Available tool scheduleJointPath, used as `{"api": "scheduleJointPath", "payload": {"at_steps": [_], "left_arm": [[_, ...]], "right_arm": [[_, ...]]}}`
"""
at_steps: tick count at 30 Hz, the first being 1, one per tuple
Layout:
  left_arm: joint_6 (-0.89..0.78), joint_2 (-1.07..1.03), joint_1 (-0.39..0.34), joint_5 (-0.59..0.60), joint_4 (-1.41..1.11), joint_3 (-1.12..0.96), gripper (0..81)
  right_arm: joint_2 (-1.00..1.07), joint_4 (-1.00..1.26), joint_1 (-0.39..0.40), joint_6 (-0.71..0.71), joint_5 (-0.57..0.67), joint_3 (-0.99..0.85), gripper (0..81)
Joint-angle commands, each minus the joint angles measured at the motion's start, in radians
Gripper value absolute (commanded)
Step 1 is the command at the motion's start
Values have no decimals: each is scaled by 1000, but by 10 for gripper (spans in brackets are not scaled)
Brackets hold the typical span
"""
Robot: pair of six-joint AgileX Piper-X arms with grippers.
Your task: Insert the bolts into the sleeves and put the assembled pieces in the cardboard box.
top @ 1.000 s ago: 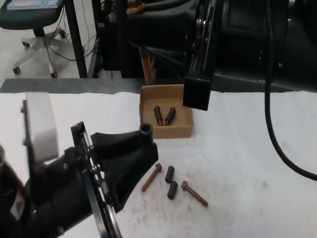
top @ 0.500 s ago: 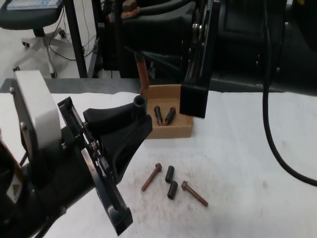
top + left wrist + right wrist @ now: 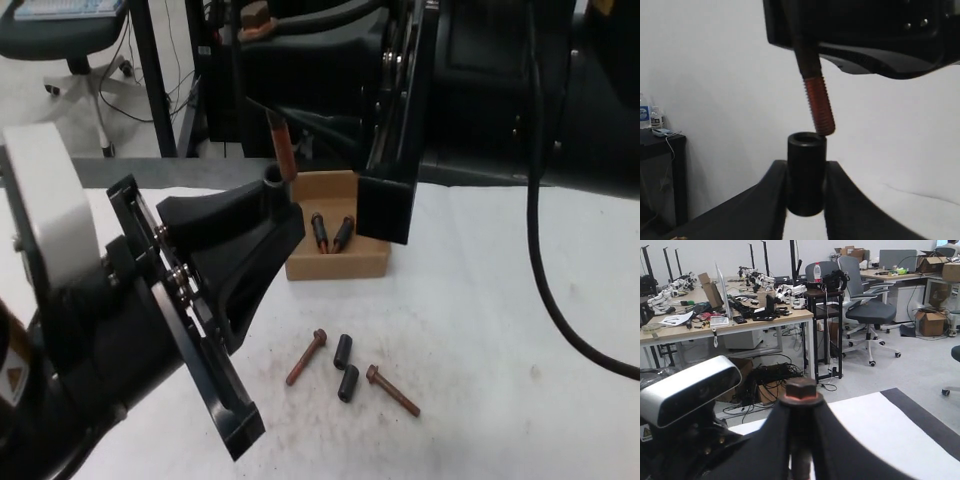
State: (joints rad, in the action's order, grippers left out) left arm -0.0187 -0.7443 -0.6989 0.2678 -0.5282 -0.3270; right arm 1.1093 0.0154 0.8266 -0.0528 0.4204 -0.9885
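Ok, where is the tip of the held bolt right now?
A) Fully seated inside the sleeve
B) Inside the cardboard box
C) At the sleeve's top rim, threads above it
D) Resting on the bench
C: in the left wrist view the bolt held by the right gripper has its tip at the top rim of the sleeve, which is in the left gripper. The bolt's threaded length is above the opening.
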Motion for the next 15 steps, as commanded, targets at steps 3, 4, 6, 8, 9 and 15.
{"api": "scheduleJointPath", "payload": {"at_steps": [3,4,6,8,9,15], "left_arm": [[-13,1,1,-4,-37,-10,3],[-13,1,1,-4,-37,-10,3],[-13,1,1,-4,-37,-10,3],[-13,1,1,-4,-37,-10,3],[-13,1,1,-4,-37,-10,3],[-13,1,1,-4,-37,-10,3]], "right_arm": [[-4,38,2,8,-60,-3,8],[-4,48,2,8,-65,-3,8],[-4,66,2,8,-71,-3,8],[-4,80,2,8,-71,-3,8],[-4,85,2,8,-71,-3,8],[-4,87,2,0,-71,-3,8]]}}
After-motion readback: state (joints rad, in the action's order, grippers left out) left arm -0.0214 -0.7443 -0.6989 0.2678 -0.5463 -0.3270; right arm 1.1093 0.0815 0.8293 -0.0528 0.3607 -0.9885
